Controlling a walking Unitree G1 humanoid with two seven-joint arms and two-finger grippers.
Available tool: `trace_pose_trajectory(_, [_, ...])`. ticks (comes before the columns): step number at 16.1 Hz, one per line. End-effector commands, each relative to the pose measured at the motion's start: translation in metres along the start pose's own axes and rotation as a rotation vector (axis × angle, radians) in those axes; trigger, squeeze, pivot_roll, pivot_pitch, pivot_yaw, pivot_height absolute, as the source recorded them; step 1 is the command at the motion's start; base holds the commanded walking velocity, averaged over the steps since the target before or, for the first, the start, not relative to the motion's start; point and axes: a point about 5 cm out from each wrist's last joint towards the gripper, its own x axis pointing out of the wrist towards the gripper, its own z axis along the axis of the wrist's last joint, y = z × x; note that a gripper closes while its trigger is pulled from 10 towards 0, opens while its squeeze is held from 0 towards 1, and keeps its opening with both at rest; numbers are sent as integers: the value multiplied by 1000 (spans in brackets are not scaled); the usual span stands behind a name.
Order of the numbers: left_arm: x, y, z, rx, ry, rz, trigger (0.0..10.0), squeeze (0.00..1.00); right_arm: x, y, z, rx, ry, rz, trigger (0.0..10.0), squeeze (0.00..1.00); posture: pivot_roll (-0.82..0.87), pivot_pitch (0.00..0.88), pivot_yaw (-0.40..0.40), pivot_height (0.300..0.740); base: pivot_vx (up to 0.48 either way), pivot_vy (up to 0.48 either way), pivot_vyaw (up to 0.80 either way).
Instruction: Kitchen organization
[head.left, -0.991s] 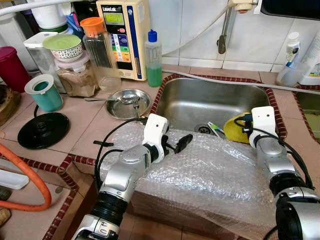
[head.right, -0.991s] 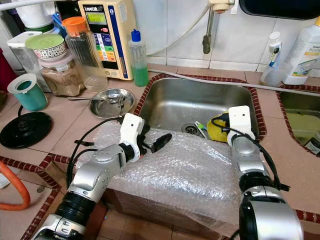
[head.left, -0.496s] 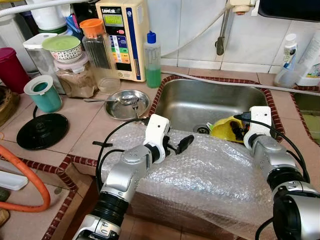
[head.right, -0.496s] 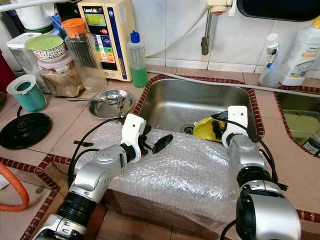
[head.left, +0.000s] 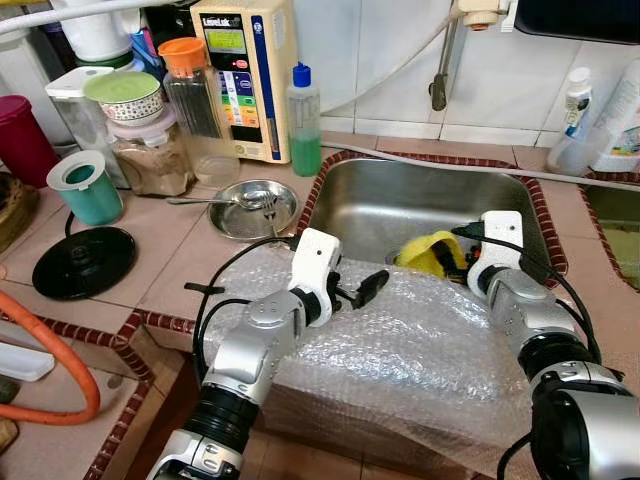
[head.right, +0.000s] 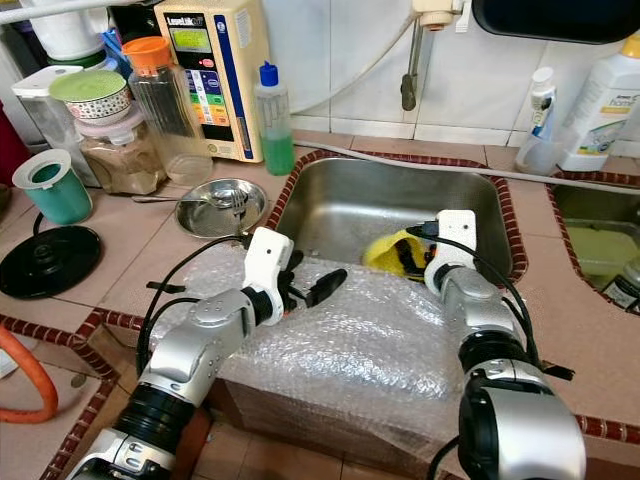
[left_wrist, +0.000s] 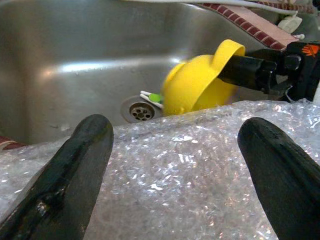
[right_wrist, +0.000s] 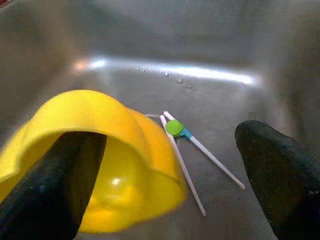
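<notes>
A yellow plastic bowl (head.left: 422, 254) lies tipped on its side in the steel sink (head.left: 400, 190), near the drain. My right gripper (head.right: 408, 256) reaches into the sink and is open: one finger (right_wrist: 55, 185) sits inside the bowl's rim (right_wrist: 100, 130), the other finger (right_wrist: 280, 180) stands well clear of it. White training chopsticks (right_wrist: 186, 146) with a green and blue clip lie on the sink floor beside the bowl. My left gripper (left_wrist: 180, 165) hovers open over a sheet of bubble wrap (head.left: 420, 340) draped across the sink's front edge.
A steel dish (head.left: 255, 205) with a fork sits left of the sink. A green soap bottle (head.left: 305, 120), a beige appliance (head.left: 245, 75), jars, a teal cup (head.left: 85, 185) and a black lid (head.left: 85, 260) crowd the left counter. A tap (head.left: 440, 80) hangs above.
My right gripper has swung left across the sink, and the yellow bowl has come along with it and tipped onto its side. The left arm has stayed put.
</notes>
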Motion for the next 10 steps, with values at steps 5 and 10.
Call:
trace_pose_trajectory(5, [0,1,2,17,-2,16,10000,1000,-2,-19,10,125,-57,-182,10000,1000,-55,0,79,740,0,0,0])
trace_pose_trajectory(10, [1,3,3,22,-5,33,10000,1000,0,-10,2,-149,36,-157,10000,1000,-53,0,73,740,0,0,0])
